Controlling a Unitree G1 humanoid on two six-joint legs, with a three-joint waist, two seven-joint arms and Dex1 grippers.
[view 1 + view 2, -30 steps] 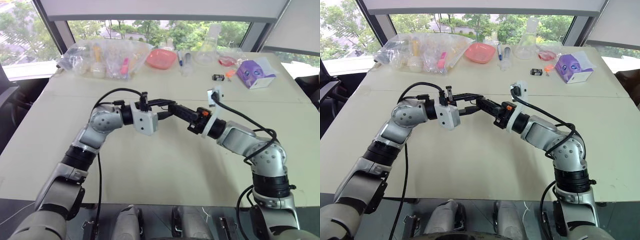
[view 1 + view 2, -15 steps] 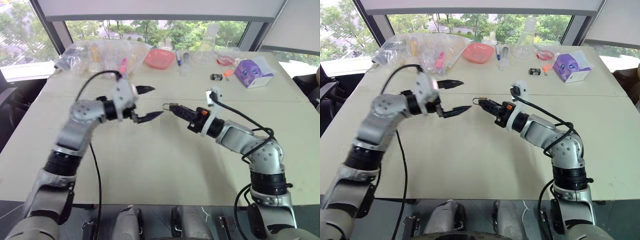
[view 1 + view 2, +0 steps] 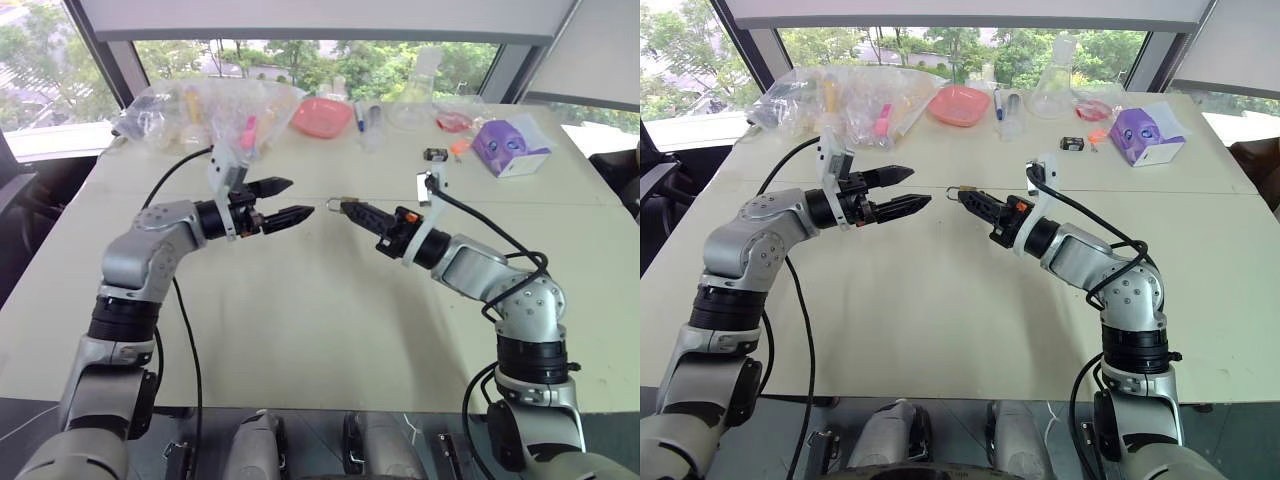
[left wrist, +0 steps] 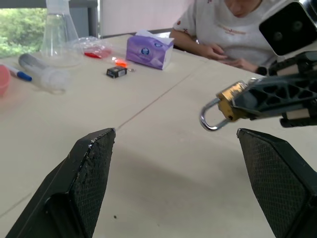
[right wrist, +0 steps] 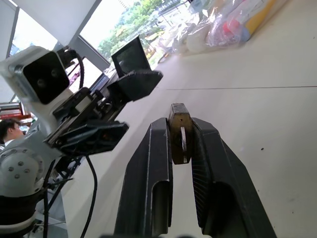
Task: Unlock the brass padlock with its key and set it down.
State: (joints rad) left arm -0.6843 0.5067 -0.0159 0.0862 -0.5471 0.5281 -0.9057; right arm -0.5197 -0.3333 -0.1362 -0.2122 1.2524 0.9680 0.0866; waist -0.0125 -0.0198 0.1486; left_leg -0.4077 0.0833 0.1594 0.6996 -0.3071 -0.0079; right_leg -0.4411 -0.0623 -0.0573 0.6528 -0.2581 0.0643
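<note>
The brass padlock point(image 3: 340, 203) is a tiny gold block with a silvery shackle loop. It is pinched at the tip of my right gripper point(image 3: 350, 207), which is shut on it and held level above the table's middle, pointing left. The shackle sticks out toward my left gripper point(image 3: 300, 198). That gripper stands open a short gap to the left of the padlock, pointing at it with nothing between its fingers point(image 4: 94, 148). The left wrist view shows the padlock point(image 4: 229, 96) from the shackle side; the right wrist view shows the padlock point(image 5: 179, 130) between my own two fingers. The key is out of view.
Clear plastic bags point(image 3: 210, 115) of small items lie at the table's back left. Along the back edge are a red dish point(image 3: 322, 117), a glass flask point(image 3: 418, 100), a small black-and-white gadget point(image 3: 435, 154) and a purple tissue box point(image 3: 510, 147). A person point(image 4: 233, 25) sits beyond the table.
My left gripper was up against the right gripper's tip; it has opened, rolled and drawn back to the left. The right gripper has kept still with the padlock.
</note>
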